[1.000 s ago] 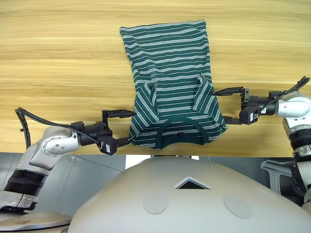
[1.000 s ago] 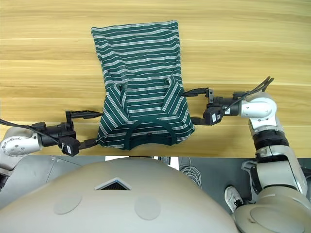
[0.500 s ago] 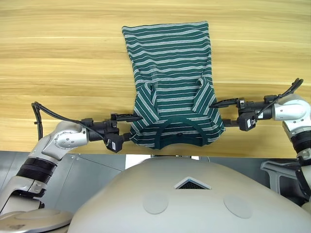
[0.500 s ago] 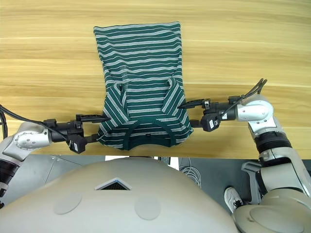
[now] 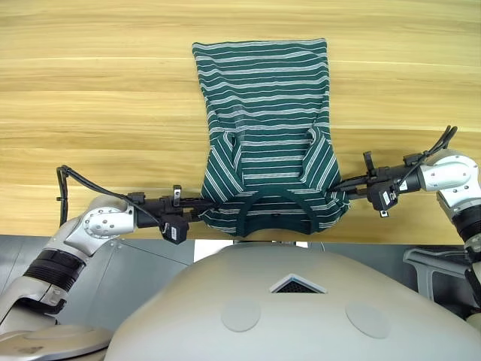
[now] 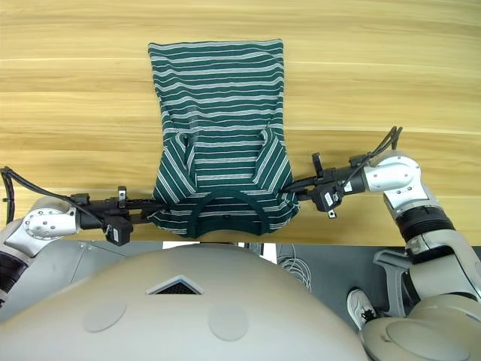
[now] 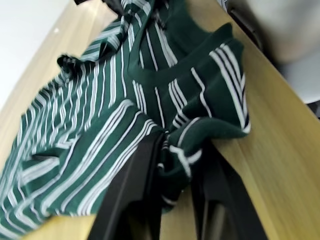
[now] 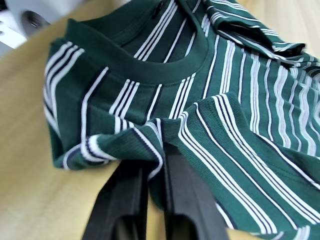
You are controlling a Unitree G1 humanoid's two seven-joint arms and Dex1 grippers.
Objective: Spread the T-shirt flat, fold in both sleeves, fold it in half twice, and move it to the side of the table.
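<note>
A dark green T-shirt [image 5: 263, 98] with white stripes lies on the wooden table [image 5: 98, 90], sleeves folded in over the body and collar [image 5: 275, 197] toward the near edge. My left gripper [image 5: 204, 201] is at the shirt's near left shoulder corner, shut on the cloth. In the left wrist view a bunched fold [image 7: 180, 150] sits between the black fingers [image 7: 142, 175]. My right gripper [image 5: 340, 185] is at the near right shoulder corner, also shut on the fabric. In the right wrist view its fingers [image 8: 182, 195] pinch the striped edge [image 8: 150, 145].
The table's near edge [image 5: 113, 235] runs just below both grippers. Bare wood stretches to the left [image 5: 90, 135] and right [image 5: 406, 98] of the shirt and beyond its far hem [image 5: 259, 43].
Both grippers, open beside the shirt earlier, have moved inward to its shoulder corners and shut on the cloth. The near corners are now bunched.
</note>
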